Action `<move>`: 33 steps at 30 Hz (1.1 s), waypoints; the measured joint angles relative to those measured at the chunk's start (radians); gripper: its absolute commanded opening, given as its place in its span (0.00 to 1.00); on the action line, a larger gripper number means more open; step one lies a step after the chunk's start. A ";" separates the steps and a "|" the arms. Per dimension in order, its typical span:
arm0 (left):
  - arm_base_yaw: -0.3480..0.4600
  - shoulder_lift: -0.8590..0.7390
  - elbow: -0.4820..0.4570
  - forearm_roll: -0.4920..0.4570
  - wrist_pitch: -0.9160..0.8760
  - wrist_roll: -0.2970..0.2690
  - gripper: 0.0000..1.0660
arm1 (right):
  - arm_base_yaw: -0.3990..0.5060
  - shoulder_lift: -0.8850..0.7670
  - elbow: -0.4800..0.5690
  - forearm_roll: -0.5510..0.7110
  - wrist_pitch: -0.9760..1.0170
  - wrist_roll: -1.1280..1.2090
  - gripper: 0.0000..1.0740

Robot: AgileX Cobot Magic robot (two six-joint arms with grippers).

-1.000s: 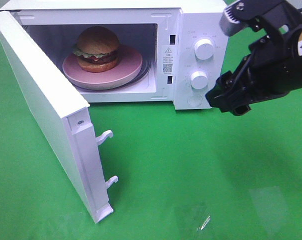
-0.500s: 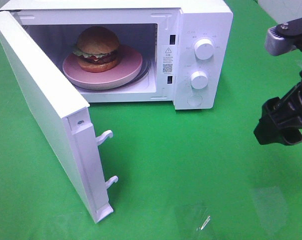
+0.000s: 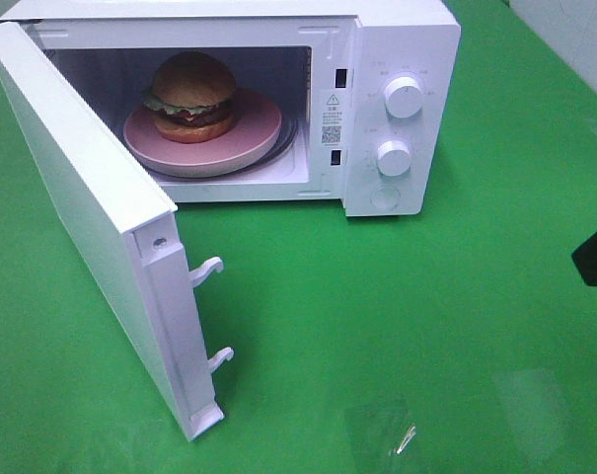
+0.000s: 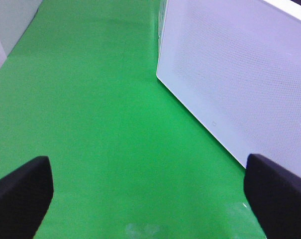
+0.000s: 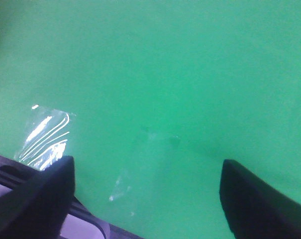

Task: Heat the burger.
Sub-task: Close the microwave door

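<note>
1. Presently, the round burger with its glossy golden-brown bun, green lettuce frill and dark patty [image 3: 191, 96] is seated on a round pink plate [image 3: 254, 133] inside the cavity of the white box-shaped microwave oven [image 3: 402, 39]. It is judged to be placed there so that only a shut door and a turned dial are needed for heating.
2. The white hinged oven door [image 3: 81, 207] is swung wide open, so the cavity is exposed and heating is judged not yet begun.
3. The left hand [image 4: 149, 196] is held with its black fingers spread wide apart and nothing between them, low over the green-covered desk [image 4: 90, 99] and near the door's outer face. This placing seems suited to pushing the door closed.
4. The right hand [image 5: 149, 199] is likewise spread apart and empty, over bare desk marked only by a glossy clear patch [image 5: 46, 132].
5. From the left hand, the burger lies beyond the open door and is hidden by it. From the right hand it is well apart, inside the oven, and is not shown in that wrist view.
6. The two round white dials [image 3: 404, 98] are set on the oven's side nearer the right hand.
</note>
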State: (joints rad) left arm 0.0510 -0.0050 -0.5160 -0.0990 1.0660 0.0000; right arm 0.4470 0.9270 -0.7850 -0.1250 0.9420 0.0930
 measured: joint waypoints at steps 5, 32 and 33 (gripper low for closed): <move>0.000 0.000 0.000 0.000 0.000 0.000 0.92 | 0.000 -0.172 0.074 -0.001 0.001 0.000 0.71; 0.000 0.000 0.000 0.000 0.000 0.000 0.92 | -0.256 -0.775 0.251 0.001 0.008 0.019 0.71; 0.000 0.000 0.000 0.000 0.000 0.000 0.92 | -0.279 -0.808 0.265 0.016 0.010 0.019 0.71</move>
State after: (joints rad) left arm 0.0510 -0.0050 -0.5160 -0.0990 1.0660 0.0000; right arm 0.1680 0.1190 -0.5200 -0.1090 0.9520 0.1120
